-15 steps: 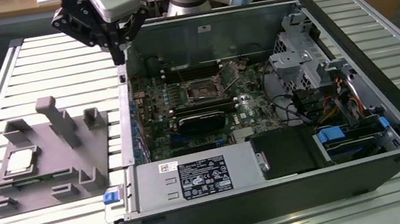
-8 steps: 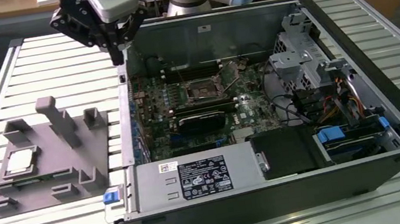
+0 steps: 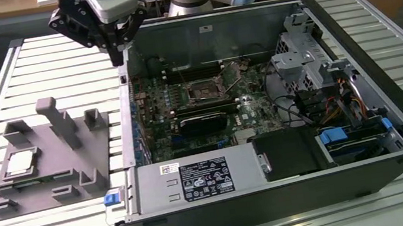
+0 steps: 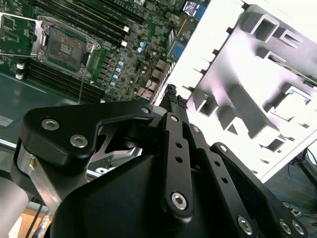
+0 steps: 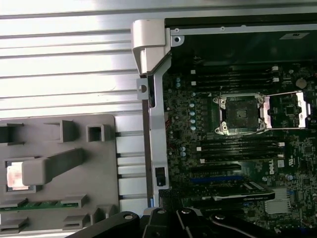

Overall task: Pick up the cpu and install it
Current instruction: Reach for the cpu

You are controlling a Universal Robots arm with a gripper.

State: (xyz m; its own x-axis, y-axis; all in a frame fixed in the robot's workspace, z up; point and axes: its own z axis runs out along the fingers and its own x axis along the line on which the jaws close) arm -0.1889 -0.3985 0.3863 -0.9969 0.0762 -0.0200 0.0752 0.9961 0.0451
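Observation:
The cpu (image 3: 21,162) lies flat in a recess of the grey fixture (image 3: 74,168) at the exterior view's left, its pale silvery top facing up. In the first wrist view a fixture post partly hides the cpu (image 5: 14,176). My gripper (image 3: 117,56) hangs above the computer case's wall, well behind the fixture, between it and the motherboard socket (image 3: 205,90). Its fingers (image 4: 171,96) meet at a point with nothing between them. The socket (image 5: 240,114) stands with its metal frame swung open in both wrist views.
The open computer case (image 3: 278,197) lies on a slatted metal table (image 3: 51,69), with its wall edge (image 5: 151,99) right under the gripper. Upright posts (image 3: 58,119) rise from the fixture. Inside the case sit a power supply (image 3: 195,180), cables and a drive cage (image 3: 302,62).

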